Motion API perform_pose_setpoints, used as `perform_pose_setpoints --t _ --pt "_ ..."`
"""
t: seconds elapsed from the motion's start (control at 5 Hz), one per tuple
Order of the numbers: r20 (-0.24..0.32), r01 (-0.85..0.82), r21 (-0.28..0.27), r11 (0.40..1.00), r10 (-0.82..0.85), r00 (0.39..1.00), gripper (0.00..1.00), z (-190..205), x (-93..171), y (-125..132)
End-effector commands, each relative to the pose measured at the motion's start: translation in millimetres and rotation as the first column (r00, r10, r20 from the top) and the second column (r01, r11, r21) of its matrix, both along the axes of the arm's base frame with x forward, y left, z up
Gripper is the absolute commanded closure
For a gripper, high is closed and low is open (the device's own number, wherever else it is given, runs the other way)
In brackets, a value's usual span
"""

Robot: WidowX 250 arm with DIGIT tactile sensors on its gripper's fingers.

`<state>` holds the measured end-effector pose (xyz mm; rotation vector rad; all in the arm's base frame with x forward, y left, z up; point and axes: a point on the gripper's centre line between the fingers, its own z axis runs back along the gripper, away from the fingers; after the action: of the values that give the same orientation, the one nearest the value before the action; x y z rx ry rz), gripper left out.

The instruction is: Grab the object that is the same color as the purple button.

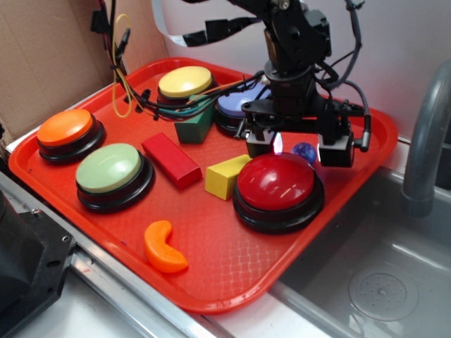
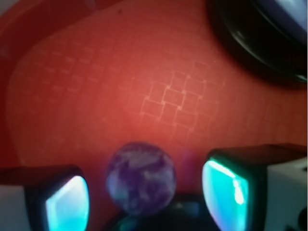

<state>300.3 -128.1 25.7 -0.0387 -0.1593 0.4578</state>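
Five big push buttons sit on the red tray (image 1: 232, 274): an orange one (image 1: 67, 130) at the left, a pale green one (image 1: 113, 172) in front of it, a yellow one (image 1: 184, 83) at the back, the purple button (image 1: 232, 107) just right of the yellow one and partly hidden by the arm, and a red one (image 1: 278, 186) nearest the tray's right front. Between them lie a red block (image 1: 171, 160), a green block (image 1: 194, 127), a yellow block (image 1: 225, 176) touching the red button's base, and an orange curved piece (image 1: 163, 248) near the front edge. Coloured wires (image 1: 151, 102) run from the arm past the front edge of the yellow button.

The gripper (image 1: 299, 149) hangs low over the tray, just behind the red button and to the right of the purple one. Its fingers (image 1: 335, 151) are spread, one on each side of the purple ball (image 1: 304, 152), which rests on the tray between them. In the wrist view the ball (image 2: 140, 177) sits closer to the left finger (image 2: 65, 204) than to the right one (image 2: 231, 190), with a gap of red tray showing on the right side; whether the left finger touches it cannot be told. A sink (image 1: 380, 282) lies to the right of the tray.
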Motion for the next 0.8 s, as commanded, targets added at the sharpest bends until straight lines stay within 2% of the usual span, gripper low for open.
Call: perform_pose_setpoints --t 0.0,0.2,0.4,0.6 --pt "0.066 -0.042 -0.043 0.998 0.045 0.997 1.0 19.3 15.2 5.0" --pt "0.066 -0.039 -0.034 0.999 0.042 0.997 1.0 31.0 16.2 11.6" --pt "0.078 0.041 -0.034 0.999 -0.039 0.996 1.0 68.5 12.6 33.0" --pt "0.027 0.183 -0.011 0.983 -0.183 0.983 1.0 102.6 3.5 57.6"
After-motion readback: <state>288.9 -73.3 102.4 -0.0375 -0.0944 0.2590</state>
